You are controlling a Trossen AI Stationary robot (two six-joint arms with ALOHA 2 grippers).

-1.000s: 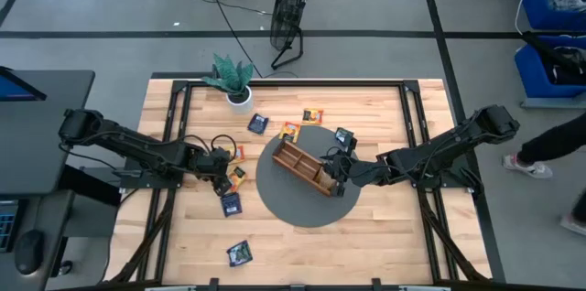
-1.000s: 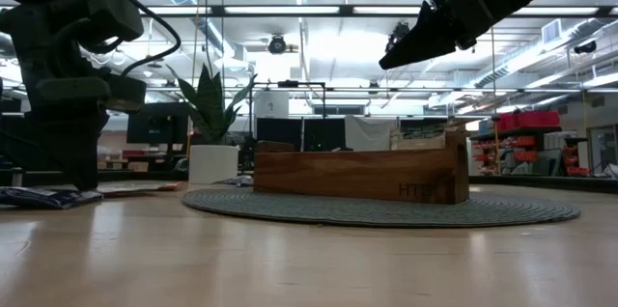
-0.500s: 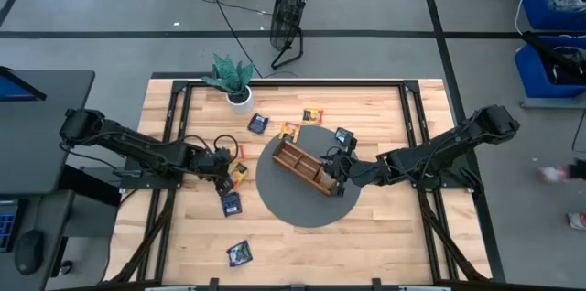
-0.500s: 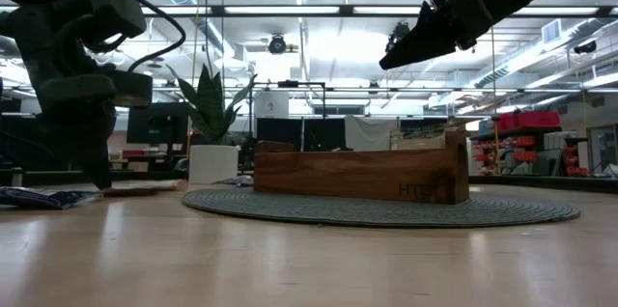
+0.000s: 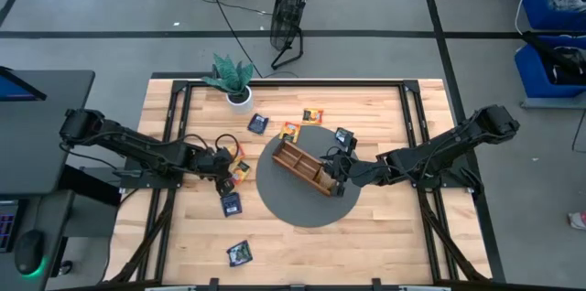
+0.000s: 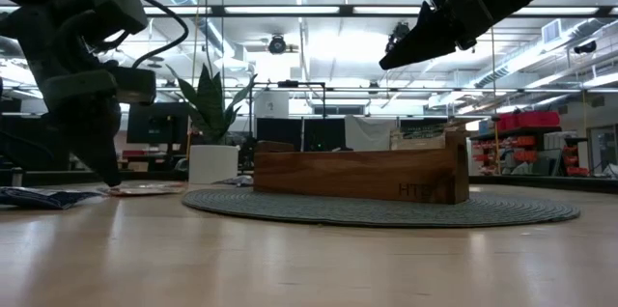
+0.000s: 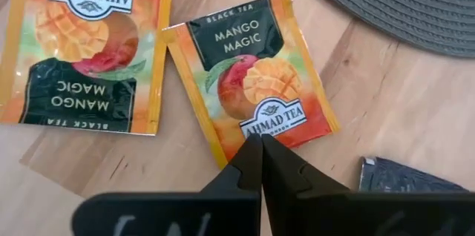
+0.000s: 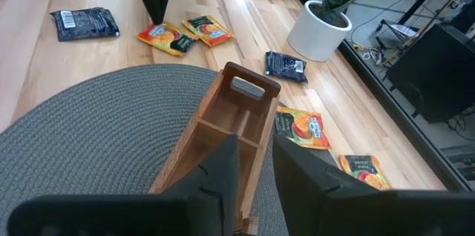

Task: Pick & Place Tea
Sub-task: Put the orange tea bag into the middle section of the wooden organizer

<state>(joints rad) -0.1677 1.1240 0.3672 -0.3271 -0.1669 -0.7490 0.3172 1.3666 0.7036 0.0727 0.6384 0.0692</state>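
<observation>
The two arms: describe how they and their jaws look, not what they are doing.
Both arms are dark, slim and jointed, and reach in from the table's sides. The left gripper ends in two black wedge-shaped fingers that taper to thin tips. A black cable loops beside the left arm's wrist in the low view. The right gripper has the same black, angular, matte fingers. Pale markings show on the left gripper's finger bases.

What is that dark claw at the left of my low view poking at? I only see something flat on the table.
Observer: A Mango Magic tea sachet. The left gripper, fingers together, has its tips at the sachet's edge.
Operator: Any other sachets close by?
Observer: Yes, a second orange sachet lies beside it, touching it at a corner.
Operator: And the claw up top?
Observer: That is the right gripper, open above the wooden tray. The tray compartments in its view look empty.
</observation>
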